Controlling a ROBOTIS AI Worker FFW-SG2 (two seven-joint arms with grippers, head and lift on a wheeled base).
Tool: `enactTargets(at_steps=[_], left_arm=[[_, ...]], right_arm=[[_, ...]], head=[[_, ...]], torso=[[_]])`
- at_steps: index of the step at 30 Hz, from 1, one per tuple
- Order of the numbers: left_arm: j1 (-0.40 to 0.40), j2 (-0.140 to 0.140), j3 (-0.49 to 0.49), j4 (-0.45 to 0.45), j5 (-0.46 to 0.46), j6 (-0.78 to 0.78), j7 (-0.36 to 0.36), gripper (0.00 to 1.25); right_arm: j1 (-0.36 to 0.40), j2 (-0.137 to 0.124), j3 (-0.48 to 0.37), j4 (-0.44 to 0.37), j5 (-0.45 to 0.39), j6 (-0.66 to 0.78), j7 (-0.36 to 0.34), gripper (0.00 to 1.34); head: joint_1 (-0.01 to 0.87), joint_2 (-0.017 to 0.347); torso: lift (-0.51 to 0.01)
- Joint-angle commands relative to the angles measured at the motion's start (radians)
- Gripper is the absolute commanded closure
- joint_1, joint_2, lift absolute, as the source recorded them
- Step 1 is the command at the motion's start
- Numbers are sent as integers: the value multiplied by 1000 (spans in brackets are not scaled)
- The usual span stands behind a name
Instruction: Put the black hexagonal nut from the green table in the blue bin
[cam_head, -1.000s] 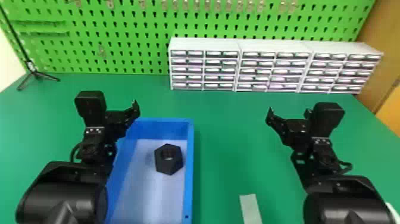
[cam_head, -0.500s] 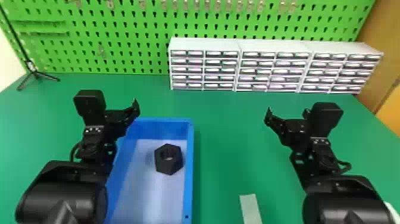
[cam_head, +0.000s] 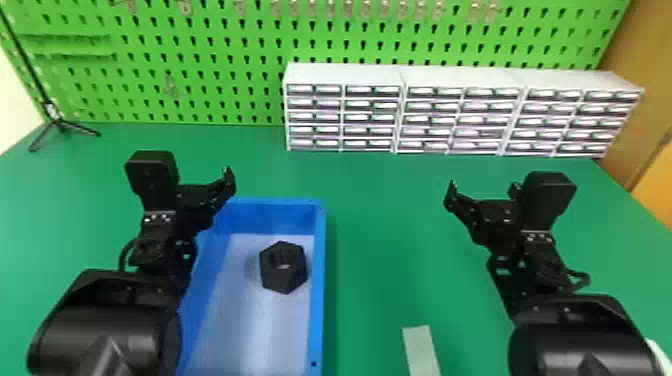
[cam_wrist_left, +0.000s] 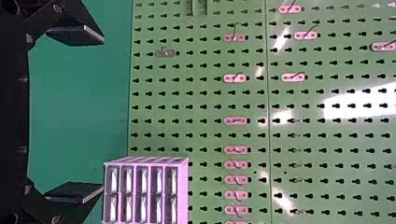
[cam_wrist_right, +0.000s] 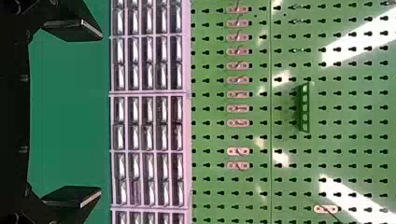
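Black nut is in the blue bin, hole facing up, just beside the right wall, toward the far end. Bin's long side runs near-far. Left gripper is the nearer one: nut sits right of it and to the near side. Right gripper is well off to the right, past the bin wall. Both have fingers spread wide, nothing between them. Reads as placed; I'd leave the nut alone and back the left arm off, clear of the rim.
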Motion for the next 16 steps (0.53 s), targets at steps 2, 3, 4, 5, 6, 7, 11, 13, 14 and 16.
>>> enactTargets(at_steps=[2, 3, 4, 5, 6, 7, 11, 13, 14, 16], left_arm=[[0, 0, -1, 0, 4, 0, -1, 170], [0, 0, -1, 0, 5, 0, -1, 170], [0, 0, -1, 0, 5, 0, -1, 170], [1, 0, -1, 0, 5, 0, -1, 170], [1, 0, -1, -1, 5, 0, -6, 170], [1, 0, 1, -1, 5, 0, -10, 170], [1, 0, 10, -4, 1, 2, -26, 170], [4, 0, 11, -10, -13, 5, -26, 170], [4, 0, 11, -18, -24, 14, -27, 170], [4, 0, 13, -18, -24, 14, -29, 170]], right_arm=[[0, 2, 1, 0, 0, -2, 0, 134], [0, 2, 1, 0, 1, -2, 0, 134], [0, 2, 1, 0, 1, -2, 0, 134], [0, 3, -1, 0, 1, -3, 0, 134], [0, 5, -2, 0, 1, -5, 0, 134], [0, 5, -2, 0, 1, -5, 0, 134], [3, 6, -7, 0, 1, -6, 0, 134], [3, 6, -9, 0, 1, -6, 0, 134], [3, 6, -9, 0, 1, -8, 0, 134], [3, 6, -10, 0, 1, -8, 0, 134]], head=[[683, 28], [683, 28], [683, 28], [683, 28], [683, 28], [683, 28], [683, 28], [683, 28], [683, 28], [683, 28]], torso=[[-96], [-96], [-96], [-96], [-96], [-96], [-96], [-96], [-96], [-96]])
